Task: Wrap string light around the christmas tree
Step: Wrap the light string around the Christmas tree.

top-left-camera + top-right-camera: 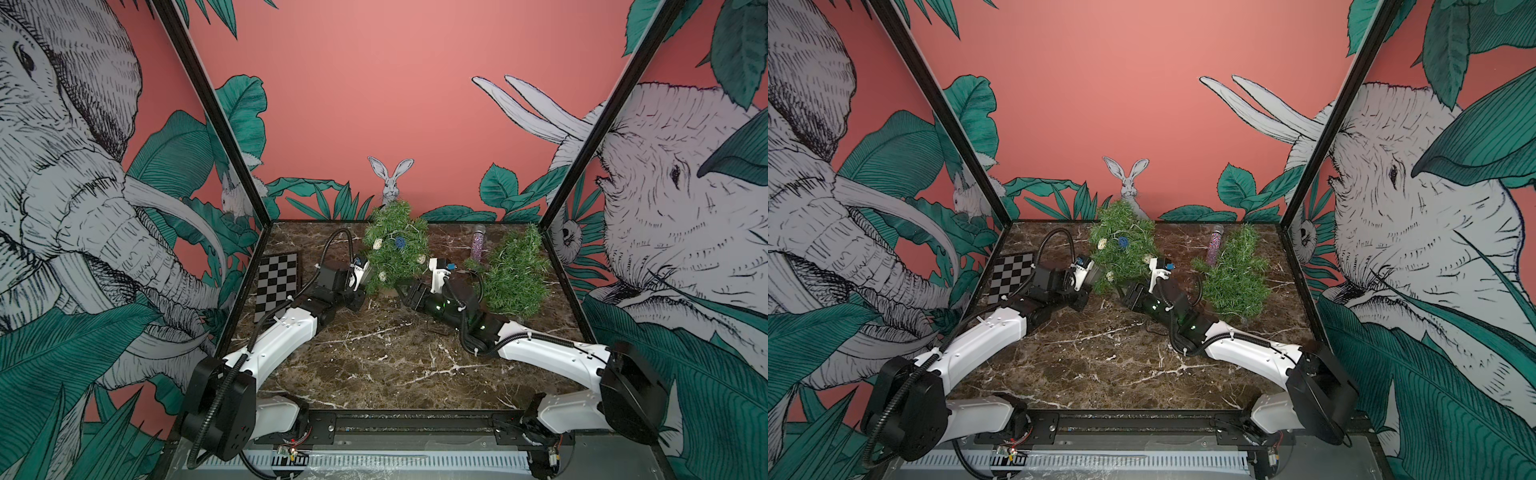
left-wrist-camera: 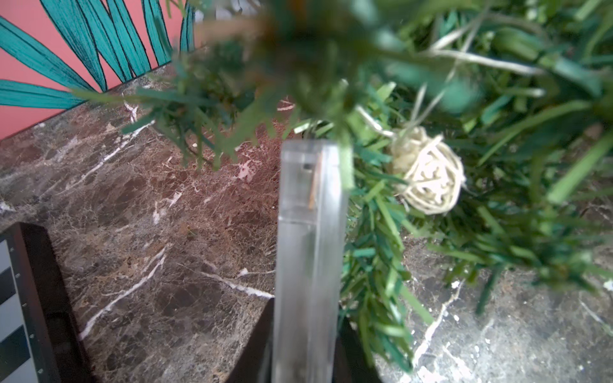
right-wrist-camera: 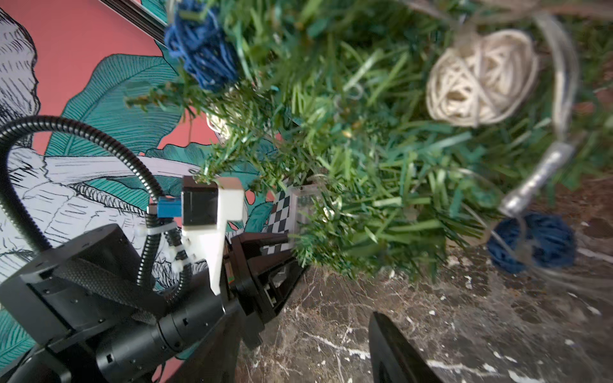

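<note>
Marble-patterned brown bench (image 1: 374,353): carries everything; its front edge ends at the arm mounts.
Small green artificial christmas tree (image 1: 397,249): at the back centre of the bench, between the two arms. Its tip overlaps the rabbit printed on the wall, and its foot is between the wrists.
String light of cream and blue woven balls on thin wire (image 3: 477,79): draped over that tree's needles. One blue ball (image 3: 534,242) hangs at the lowest branches, just above the bench. The wire loops are blurred and their ends cannot be traced.
Left jaws: among the tree's lower branches on the left arm's side. A clear plastic finger (image 2: 310,215) shows near a cream ball (image 2: 428,172), apart from it. Narrow or gripping cannot be told.
Right jaws: beneath the tree's other side. Both black fingers show, cut off by the frame, spread wide apart.
Second bushy green tree (image 1: 513,274): right of the first and apart from it.
Purple glitter tube (image 1: 477,243): at the back between the trees, its lower end lost in needles.
Black-and-white checkered board (image 1: 278,282): at the left, one corner covered by the left arm (image 1: 286,328).
</note>
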Available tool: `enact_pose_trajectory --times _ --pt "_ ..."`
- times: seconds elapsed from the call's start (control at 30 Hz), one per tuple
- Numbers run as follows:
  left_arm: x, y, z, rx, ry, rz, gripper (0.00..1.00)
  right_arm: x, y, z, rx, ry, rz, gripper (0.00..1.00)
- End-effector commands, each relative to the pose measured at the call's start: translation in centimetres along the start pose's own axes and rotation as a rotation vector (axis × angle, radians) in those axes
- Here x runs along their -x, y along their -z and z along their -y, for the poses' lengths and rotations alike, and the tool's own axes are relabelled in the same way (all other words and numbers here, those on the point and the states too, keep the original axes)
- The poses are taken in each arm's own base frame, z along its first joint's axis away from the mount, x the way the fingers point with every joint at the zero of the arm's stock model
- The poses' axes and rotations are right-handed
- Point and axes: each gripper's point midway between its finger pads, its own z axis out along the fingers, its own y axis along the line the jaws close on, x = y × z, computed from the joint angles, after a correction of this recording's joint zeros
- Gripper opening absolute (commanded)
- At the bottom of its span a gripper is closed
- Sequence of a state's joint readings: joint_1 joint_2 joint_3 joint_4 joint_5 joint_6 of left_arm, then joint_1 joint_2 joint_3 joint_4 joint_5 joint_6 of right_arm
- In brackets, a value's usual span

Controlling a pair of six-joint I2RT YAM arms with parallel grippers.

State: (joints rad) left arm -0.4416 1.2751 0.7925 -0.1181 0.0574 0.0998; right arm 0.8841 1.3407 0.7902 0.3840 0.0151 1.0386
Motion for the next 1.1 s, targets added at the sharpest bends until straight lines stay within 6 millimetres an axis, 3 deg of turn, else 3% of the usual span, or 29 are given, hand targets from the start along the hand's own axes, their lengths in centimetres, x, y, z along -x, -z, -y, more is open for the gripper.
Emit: enact_pose_trajectory --times 0.0,0.27,0.5,0.8,1.07 --pt "0.7 1.0 -0.5 0.028 0.044 0.004 0.37 1.0 1.2 1.0 -0.048 0.011 0.048 0.64" --pt "0.1 1.8 -0.7 0.041 0.096 -0.021 0.54 0.2 2.1 5.4 -0.237 0.167 0.003 0.64" --pt "0.1 3.1 -1.0 0.059 0.092 -0.007 0.55 -0.8 3.2 8.9 -0.374 0.272 -0.037 0.63" --pt "0.1 4.0 -1.2 0.060 0.131 0.032 0.58 -1.0 3.5 10.6 -0.437 0.371 -0.048 0.64" --pt "2.0 4.0 -1.2 0.051 0.138 0.131 0.57 -1.7 2.3 11.0 -0.420 0.375 -0.059 0.64"
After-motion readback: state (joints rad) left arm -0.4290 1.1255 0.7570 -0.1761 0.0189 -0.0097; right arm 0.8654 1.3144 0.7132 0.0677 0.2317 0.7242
